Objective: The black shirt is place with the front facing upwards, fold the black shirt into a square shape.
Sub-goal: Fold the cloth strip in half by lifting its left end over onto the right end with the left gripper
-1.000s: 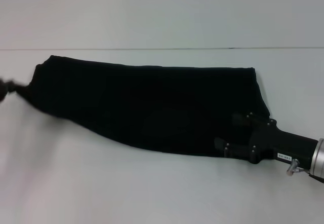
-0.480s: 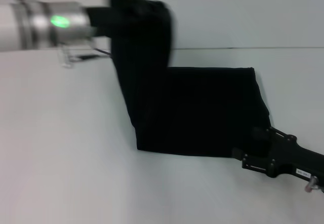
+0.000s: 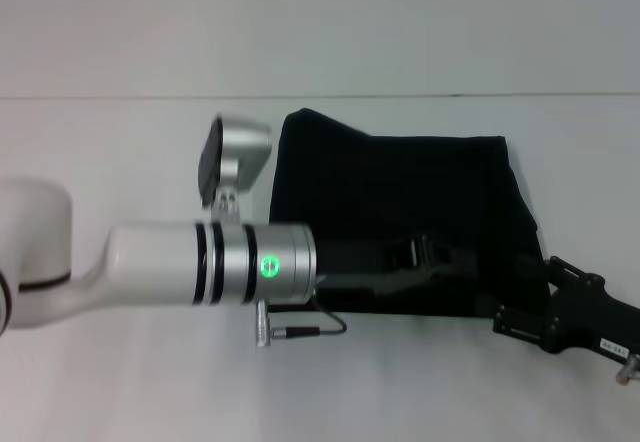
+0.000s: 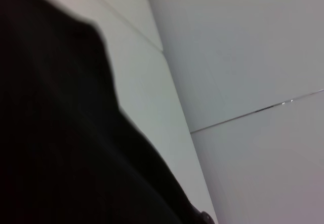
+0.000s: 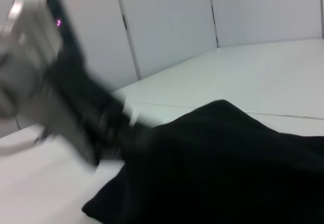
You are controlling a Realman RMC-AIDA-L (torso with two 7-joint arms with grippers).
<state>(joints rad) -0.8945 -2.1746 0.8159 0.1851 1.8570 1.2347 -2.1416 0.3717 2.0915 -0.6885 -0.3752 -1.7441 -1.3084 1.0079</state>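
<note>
The black shirt lies folded over on itself on the white table, back side up with no print showing. My left arm reaches across from the left, and my left gripper sits low over the shirt's near half, shut on a fold of the cloth. The left wrist view is filled on the left by the black shirt close up. My right gripper is open at the shirt's near right corner, just off the cloth. The right wrist view shows the black shirt and the blurred left arm beyond it.
The white table stretches bare to the left and front of the shirt. A pale wall rises behind the table's far edge. The left arm's silver wrist and its cable hang just left of the shirt.
My left gripper has swung from the left across to the right, carrying the shirt's left end over the right half. The right gripper has drawn back to the right.
</note>
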